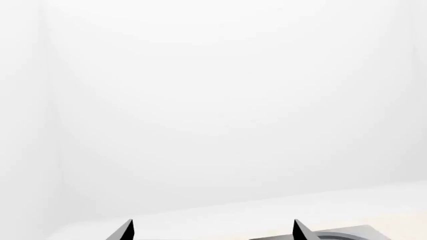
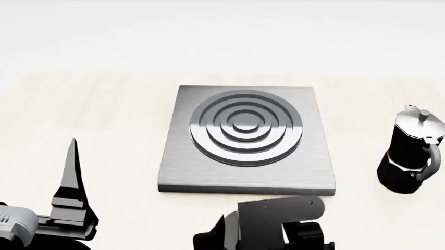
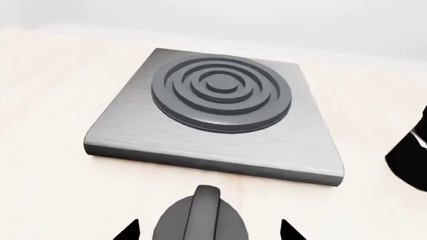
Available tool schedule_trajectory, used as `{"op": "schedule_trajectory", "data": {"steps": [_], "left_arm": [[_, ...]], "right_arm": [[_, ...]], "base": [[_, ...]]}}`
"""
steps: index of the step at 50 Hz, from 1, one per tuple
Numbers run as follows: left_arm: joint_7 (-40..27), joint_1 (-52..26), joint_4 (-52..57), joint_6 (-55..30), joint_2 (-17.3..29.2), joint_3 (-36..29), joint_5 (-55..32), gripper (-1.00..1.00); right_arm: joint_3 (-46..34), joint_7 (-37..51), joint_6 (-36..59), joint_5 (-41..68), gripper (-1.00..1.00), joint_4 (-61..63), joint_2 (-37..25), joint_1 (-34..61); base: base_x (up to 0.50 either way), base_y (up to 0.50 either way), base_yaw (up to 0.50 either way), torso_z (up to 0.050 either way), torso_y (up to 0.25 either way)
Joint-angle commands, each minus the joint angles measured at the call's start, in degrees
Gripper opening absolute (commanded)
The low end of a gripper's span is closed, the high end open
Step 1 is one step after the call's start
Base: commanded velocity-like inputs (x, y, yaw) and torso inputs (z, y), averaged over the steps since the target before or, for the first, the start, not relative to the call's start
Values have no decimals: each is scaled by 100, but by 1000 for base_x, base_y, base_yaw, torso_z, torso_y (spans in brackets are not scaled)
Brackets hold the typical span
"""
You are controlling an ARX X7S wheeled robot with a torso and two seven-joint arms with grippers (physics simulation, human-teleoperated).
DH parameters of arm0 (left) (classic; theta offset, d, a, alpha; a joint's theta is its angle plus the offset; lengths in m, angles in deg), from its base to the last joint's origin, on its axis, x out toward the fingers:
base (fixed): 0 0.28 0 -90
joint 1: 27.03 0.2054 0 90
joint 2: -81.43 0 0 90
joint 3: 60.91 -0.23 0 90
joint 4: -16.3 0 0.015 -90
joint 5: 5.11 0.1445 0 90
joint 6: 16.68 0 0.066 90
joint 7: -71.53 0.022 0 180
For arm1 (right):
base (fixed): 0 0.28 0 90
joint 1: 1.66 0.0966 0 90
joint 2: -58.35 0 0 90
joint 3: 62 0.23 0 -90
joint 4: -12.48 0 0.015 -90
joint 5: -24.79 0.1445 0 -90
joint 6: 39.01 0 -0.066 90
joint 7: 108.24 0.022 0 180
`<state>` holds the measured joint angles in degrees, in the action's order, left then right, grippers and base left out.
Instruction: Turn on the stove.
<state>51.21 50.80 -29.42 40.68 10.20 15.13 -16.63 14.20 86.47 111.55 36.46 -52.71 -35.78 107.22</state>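
The stove (image 2: 208, 166) is a flat square grey slab with raised concentric burner rings, in the middle of the pale table. It also shows in the right wrist view (image 3: 133, 125), and one corner shows in the left wrist view (image 1: 350, 233). Its round ridged knob (image 3: 200, 212) sits on the table just in front of the slab's near edge; my right arm hides it in the head view. My right gripper (image 3: 207, 231) is open, one fingertip on each side of the knob, apart from it. My left gripper (image 2: 72, 156) is open and empty, at the near left of the stove.
A tall black moka pot (image 2: 411, 153) stands right of the stove; its dark edge shows in the right wrist view (image 3: 408, 160). My right arm's housing (image 2: 278, 216) fills the near middle. A white wall (image 1: 213, 100) lies beyond the table.
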Motion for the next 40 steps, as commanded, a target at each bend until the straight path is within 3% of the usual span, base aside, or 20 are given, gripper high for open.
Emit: {"op": "schedule_trajectory", "data": {"steps": [1,40], "left_arm": [[-28,6,18,-4,21,-7,-22,100],[-99,-21,-20,14,82,-43,-81,100]], "right_arm": [[-34,79,-109,87,100,-323,2,-9],[-174,213,-571,311,100,-1243,-97,72]], "base": [[0,0,0,0,0],[0,0,0,0,0]]}}
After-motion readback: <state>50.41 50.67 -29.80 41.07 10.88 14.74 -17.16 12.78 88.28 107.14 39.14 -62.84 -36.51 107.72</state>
